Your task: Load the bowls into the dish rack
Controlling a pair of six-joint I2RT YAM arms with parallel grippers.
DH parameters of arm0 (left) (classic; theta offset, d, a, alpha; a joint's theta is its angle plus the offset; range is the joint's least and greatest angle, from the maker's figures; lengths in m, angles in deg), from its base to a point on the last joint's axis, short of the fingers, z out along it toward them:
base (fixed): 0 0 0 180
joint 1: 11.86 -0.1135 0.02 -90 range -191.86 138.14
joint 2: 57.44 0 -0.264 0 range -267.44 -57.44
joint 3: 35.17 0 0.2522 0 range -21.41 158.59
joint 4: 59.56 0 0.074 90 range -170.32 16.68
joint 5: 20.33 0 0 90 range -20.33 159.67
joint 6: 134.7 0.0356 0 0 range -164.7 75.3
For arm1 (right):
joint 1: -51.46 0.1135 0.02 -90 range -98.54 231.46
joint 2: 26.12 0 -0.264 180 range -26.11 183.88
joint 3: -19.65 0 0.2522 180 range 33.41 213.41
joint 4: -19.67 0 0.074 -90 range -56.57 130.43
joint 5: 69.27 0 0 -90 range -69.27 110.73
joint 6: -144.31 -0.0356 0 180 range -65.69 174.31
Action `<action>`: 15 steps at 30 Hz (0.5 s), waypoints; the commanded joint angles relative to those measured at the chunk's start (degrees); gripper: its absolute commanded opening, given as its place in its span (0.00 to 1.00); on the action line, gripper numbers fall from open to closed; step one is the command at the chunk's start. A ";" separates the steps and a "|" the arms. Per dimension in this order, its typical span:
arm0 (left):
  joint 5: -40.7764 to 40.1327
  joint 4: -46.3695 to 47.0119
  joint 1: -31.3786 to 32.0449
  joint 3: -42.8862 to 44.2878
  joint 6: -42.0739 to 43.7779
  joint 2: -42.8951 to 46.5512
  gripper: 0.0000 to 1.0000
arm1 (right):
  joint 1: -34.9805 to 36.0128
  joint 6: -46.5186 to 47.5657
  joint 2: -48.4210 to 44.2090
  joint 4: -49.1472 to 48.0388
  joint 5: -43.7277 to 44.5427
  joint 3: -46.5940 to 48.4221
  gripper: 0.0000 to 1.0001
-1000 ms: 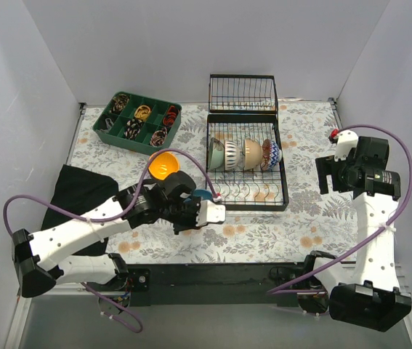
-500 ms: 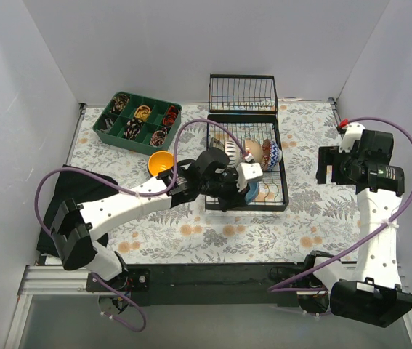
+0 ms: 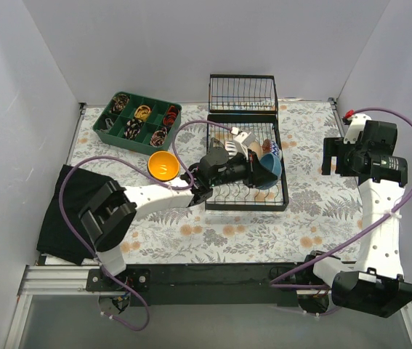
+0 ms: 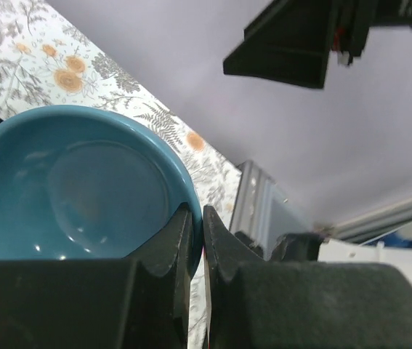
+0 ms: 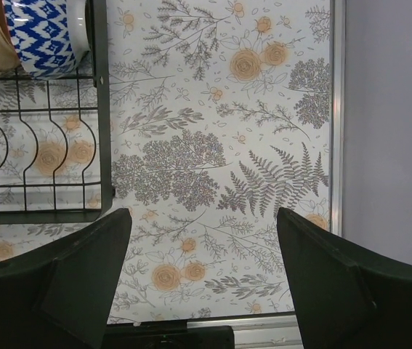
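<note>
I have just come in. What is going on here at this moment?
The left gripper is pinching the rim of a solid blue ceramic bowl and holds it over the right end of the black wire dish rack, close to a blue-and-white patterned bowl that already stands between the tines. The right gripper is open, holds nothing, and hangs over the floral table cover to the right of the rack. One orange-yellow ceramic bowl lies on the table, left of the rack, not yet loaded.
</note>
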State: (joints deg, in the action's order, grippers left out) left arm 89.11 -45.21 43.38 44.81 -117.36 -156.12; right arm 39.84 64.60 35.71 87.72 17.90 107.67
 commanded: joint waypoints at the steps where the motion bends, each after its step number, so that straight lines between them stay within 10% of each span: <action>1: 1.29 13.00 -0.75 0.49 -16.09 -3.36 0.00 | -0.25 0.61 1.02 -0.23 1.60 0.63 0.89; 15: 4.02 20.04 -1.45 8.23 -28.49 -18.57 0.00 | -0.25 2.55 0.23 0.56 4.41 -3.24 0.89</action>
State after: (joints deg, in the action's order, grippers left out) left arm 91.72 -30.89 42.47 49.48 -141.89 -173.86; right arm 39.84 66.52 37.04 87.78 21.48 105.88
